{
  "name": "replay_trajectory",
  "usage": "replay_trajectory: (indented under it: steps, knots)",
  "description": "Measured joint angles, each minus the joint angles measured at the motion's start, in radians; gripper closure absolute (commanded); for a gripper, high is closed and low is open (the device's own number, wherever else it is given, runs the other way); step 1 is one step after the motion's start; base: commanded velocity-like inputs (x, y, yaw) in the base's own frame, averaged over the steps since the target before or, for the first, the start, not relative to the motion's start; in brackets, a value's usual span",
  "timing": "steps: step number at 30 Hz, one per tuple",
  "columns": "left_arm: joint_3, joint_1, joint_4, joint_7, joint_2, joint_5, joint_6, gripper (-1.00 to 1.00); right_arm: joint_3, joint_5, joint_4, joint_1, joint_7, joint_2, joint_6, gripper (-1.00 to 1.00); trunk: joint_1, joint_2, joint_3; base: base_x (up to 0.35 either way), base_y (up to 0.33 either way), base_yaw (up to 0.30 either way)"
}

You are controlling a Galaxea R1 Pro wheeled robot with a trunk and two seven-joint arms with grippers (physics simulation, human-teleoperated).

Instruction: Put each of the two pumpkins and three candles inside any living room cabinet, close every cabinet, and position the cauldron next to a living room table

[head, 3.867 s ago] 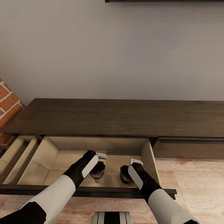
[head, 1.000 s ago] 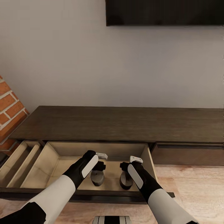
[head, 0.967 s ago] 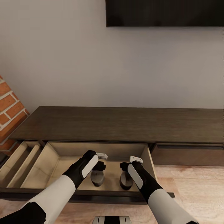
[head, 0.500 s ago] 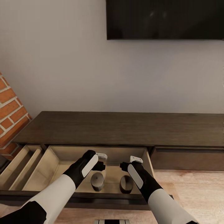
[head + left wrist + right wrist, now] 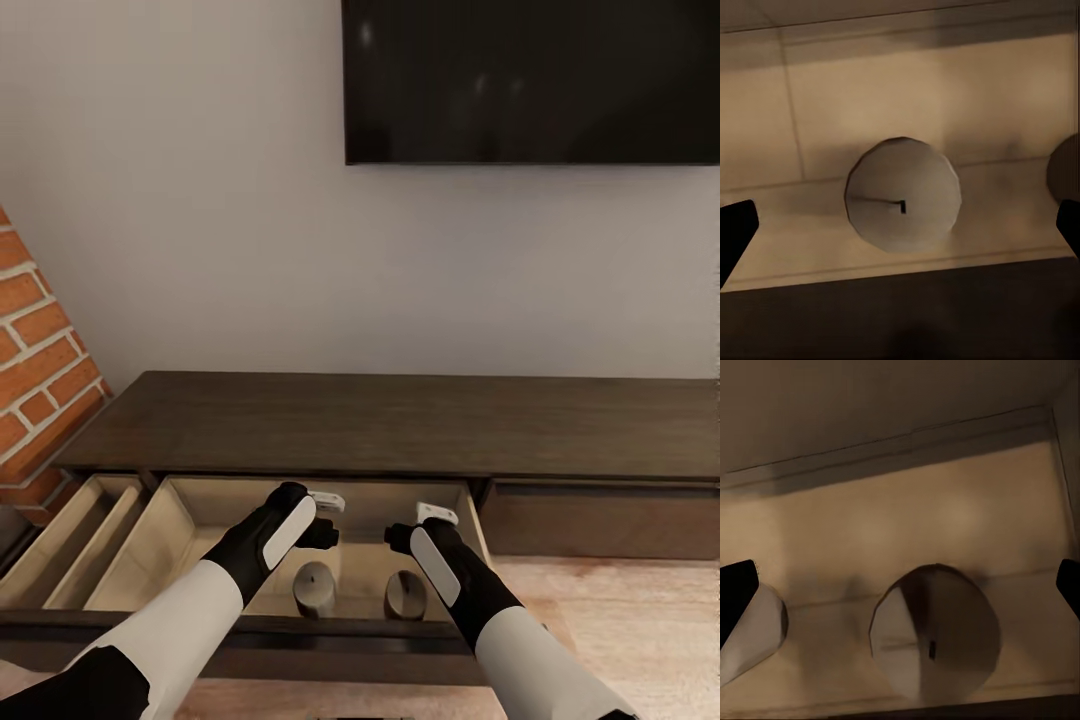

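1. Head view: the long dark wood cabinet [image 5: 400, 425] has a pale drawer [image 5: 180, 520] pulled out. Two stubby grey candles, the left candle [image 5: 314, 589] and the right candle [image 5: 405, 594], stand on its smooth floor. The left gripper [image 5: 325, 520] and right gripper [image 5: 420, 528] hang above them, holding nothing.
2. Left wrist view: a round, flat candle top [image 5: 903, 195] with a tiny wick sits between spread black fingertips [image 5: 735, 236].
3. Right wrist view: a candle [image 5: 936, 630] stands apart from the wide-spread fingertips [image 5: 736, 592].

A home living room — wall-mounted TV [image 5: 530, 80] above low cabinet [image 5: 400, 425], brick wall [image 5: 40, 360].
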Motion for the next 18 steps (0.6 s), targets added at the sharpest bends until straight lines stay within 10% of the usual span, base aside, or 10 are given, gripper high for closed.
replay_trajectory:
  steps: [18]
  knots:
    - [0.0, 0.0, -0.001, 0.001, 0.0, 0.0, 0.0, -1.0, 0.0, -0.001, 0.0, -0.001, 0.0, 0.0, 0.002, -1.0, -0.008, 0.004, 0.07, -0.07, 0.0, 0.0]
